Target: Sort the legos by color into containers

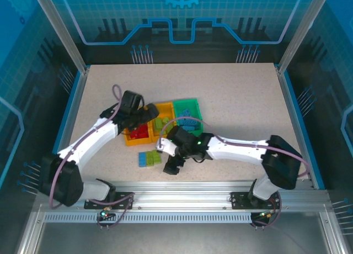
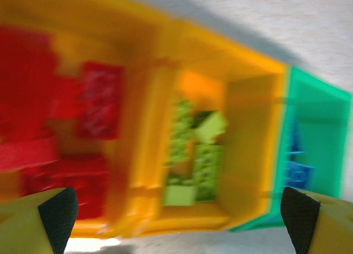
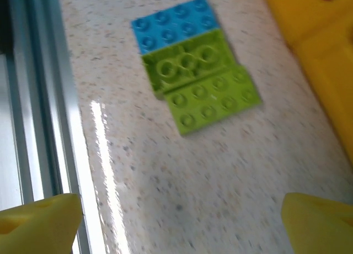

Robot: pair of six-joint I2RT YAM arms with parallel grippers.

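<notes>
You are looking at the three containers (image 1: 165, 105) sitting joined in a row near the middle of the table (image 1: 237, 94), running from near-left to far-right. Your left gripper (image 1: 142, 118) is hovering over the near-left orange bin (image 1: 134, 142). Its wrist camera is showing the fingers (image 2: 58, 210) spread wide, with nothing between them. Below them the red legos (image 2: 99, 99) are lying in that bin. The light green legos (image 2: 193, 160) are piling up in the middle orange bin (image 2: 248, 127). The blue legos (image 2: 295, 168) are showing in the green bin (image 2: 320, 116) at the far-right end. This view is coming through blurred, so you cannot count the bricks.

Your right gripper (image 1: 172, 167) is pointing down at the table on the near side of the row, just right of a small cluster of loose legos (image 1: 149, 158). Its fingers (image 3: 38, 221) are also standing wide apart and holding nothing. Ahead of them on the bare table, a blue brick (image 3: 174, 25) is lying flat and touching a green brick (image 3: 185, 63). That one is touching a second, lighter green brick (image 3: 212, 102); you cannot tell whether the three are clipped together. A metal rail (image 3: 27, 99) is running along the left side of that wrist view.
</notes>
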